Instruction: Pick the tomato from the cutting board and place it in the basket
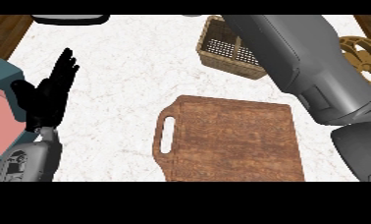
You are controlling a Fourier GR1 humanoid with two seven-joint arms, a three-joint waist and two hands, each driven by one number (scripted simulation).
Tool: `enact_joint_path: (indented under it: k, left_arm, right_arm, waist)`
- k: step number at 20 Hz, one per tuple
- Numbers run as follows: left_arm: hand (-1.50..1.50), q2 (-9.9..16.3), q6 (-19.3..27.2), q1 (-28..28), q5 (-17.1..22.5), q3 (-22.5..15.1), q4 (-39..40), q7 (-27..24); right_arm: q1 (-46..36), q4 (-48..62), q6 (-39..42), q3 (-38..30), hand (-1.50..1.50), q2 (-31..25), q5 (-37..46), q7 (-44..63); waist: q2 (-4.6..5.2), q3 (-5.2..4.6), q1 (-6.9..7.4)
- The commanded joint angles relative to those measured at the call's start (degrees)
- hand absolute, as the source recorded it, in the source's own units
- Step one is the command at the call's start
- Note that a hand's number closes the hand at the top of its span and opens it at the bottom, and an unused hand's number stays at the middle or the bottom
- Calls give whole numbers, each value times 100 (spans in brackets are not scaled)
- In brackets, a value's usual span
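A wooden cutting board (pixel 232 139) lies on the pale marble counter (pixel 123 61) at about five o'clock from the middle of the view, its slotted handle on the nine o'clock side. No tomato shows on its top. At about one o'clock sits a woven basket (pixel 217 53), tilted a little, with an open mesh floor. Much of it is covered by the right forearm (pixel 304 66), a broad grey limb that runs from the four o'clock edge up toward twelve o'clock and crosses the basket's three o'clock half. The right hand itself is out of sight past the top of the view, so I cannot tell how its fingers stand or whether it has hold of anything. I cannot see the tomato anywhere; whether it is under the arm, in the basket or in the hidden hand cannot be told.

Over at nine o'clock the left hand (pixel 45 98) is up near the edge, black fingers straight and spread, pointing toward one o'clock, holding nothing. Its grey forearm (pixel 33 161) comes in from seven o'clock. Just past the basket, at three o'clock, a gold ring-shaped object (pixel 358 53) shows at the edge of the view.
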Motion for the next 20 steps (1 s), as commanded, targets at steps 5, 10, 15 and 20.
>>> enact_joint_path:
  k: [5,10,15,20]
  left_arm:
    - [0,-34,-6,34,-25,-48,-111,-33]
    - [0,-88,-26,143,-8,-62,-106,-78]
    - [0,-34,30,-69,-36,-10,-63,61]
    - [0,-103,129,38,-164,-105,-140,188]
  right_arm:
    - [-210,753,668,-354,150,78,-42,-201]
    - [128,910,267,-340,150,42,227,-561]
    - [266,1138,-141,-335,150,289,466,-491]
    - [246,1177,86,-394,150,85,589,-636]
  waist:
    - [14,1,40]
    - [11,3,22]
    - [24,3,40]
    - [1,4,-1]
